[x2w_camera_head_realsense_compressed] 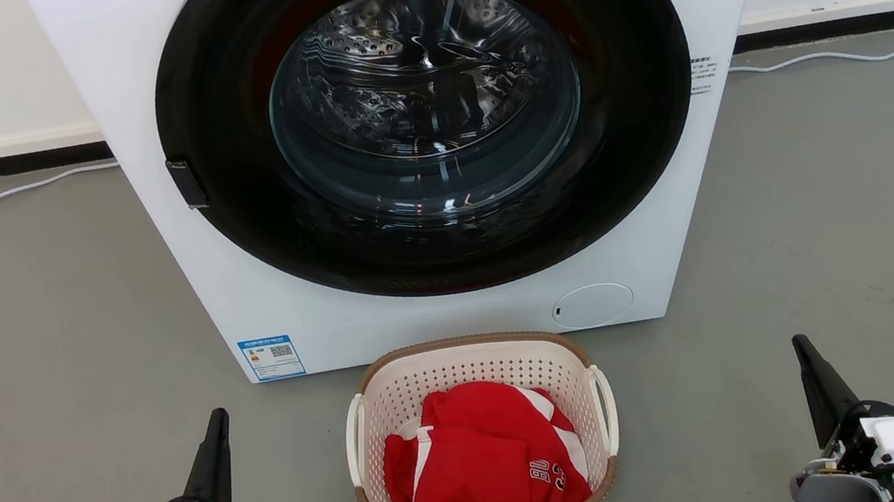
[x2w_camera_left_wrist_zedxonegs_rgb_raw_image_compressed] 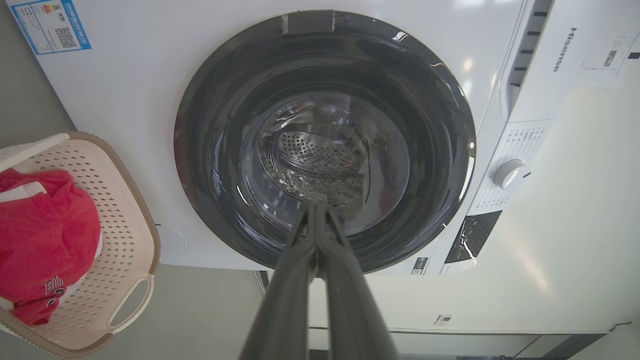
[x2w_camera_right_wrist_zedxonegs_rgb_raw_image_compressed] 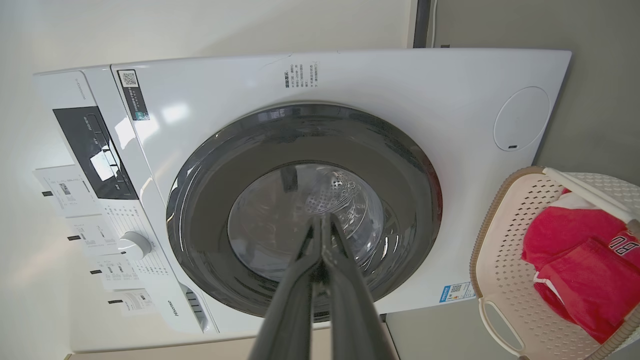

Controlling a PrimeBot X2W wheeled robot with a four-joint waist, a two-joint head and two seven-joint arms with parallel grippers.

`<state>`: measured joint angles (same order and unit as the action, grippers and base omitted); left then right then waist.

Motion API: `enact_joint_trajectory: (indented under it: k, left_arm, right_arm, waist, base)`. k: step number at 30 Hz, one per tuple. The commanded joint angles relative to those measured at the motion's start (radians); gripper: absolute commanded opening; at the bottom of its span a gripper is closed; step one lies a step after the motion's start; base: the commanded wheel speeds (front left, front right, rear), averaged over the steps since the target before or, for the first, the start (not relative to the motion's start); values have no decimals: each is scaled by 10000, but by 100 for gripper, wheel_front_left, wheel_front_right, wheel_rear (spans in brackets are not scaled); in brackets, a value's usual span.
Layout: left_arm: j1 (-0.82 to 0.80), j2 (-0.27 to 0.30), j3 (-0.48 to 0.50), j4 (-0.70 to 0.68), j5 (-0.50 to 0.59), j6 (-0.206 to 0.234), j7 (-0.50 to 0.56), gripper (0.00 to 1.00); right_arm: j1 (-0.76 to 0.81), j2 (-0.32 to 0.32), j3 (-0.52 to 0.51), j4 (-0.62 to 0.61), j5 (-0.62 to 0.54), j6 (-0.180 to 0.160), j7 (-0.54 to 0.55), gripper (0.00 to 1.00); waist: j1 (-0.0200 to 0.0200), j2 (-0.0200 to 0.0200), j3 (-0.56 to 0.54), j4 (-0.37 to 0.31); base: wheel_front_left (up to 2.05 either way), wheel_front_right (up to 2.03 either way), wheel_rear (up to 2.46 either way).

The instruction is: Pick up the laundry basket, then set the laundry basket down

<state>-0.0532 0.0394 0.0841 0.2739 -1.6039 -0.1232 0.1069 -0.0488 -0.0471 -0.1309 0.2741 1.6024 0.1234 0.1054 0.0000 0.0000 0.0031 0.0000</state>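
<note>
Left hand: my left hand (x2w_camera_head_realsense_compressed: 218, 420) has its two long dark fingers pressed together and holds nothing. It sits low on my left, pointing toward the washer and well apart from the basket.
Right hand: my right hand (x2w_camera_head_realsense_compressed: 805, 353) mirrors it on the other side, fingers closed on each other and empty.
Basket: the small cream-white perforated plastic laundry basket with a brown woven-look rim (x2w_camera_head_realsense_compressed: 468, 364) stands upright on the grey floor (x2w_camera_head_realsense_compressed: 45, 347), between my two hands. It is just in front of the big white front-loading washing machine (x2w_camera_head_realsense_compressed: 268, 305).
Contents: a crumpled red garment with white trim (x2w_camera_head_realsense_compressed: 487, 457) lies inside, below the rim, so it does not cover the handles.
Handles: one white loop handle (x2w_camera_head_realsense_compressed: 355, 438) faces my left hand and the other (x2w_camera_head_realsense_compressed: 606, 405) faces my right. That placement, I judge, is why my hands wait on either flank, one for each handle.
Stage: the pick-up has not begun, since the basket rests on the floor and neither hand touches it.
Next move: I expect each hand must open, come inward to its own handle and close there, then both must rise together so the basket stays level.
Risk: the light plastic may slide or tip if one hand arrives first. The washer close behind leaves little room to nudge it forward.
</note>
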Motion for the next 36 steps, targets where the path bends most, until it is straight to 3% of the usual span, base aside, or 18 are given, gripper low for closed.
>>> enact_joint_trajectory:
  k: [1,36]
  left_arm:
    - [-548,108,293,-291,-51,-75,60,0]
    - [-548,108,293,-291,-51,-75,60,0]
  right_arm:
    - [-591,-31,175,-294,66,73,75,0]
    - [-591,-31,175,-294,66,73,75,0]
  waist:
    - [0,0,0,0]
    - [0,0,0,0]
  base:
    - [0,0,0]
    - [0,0,0]
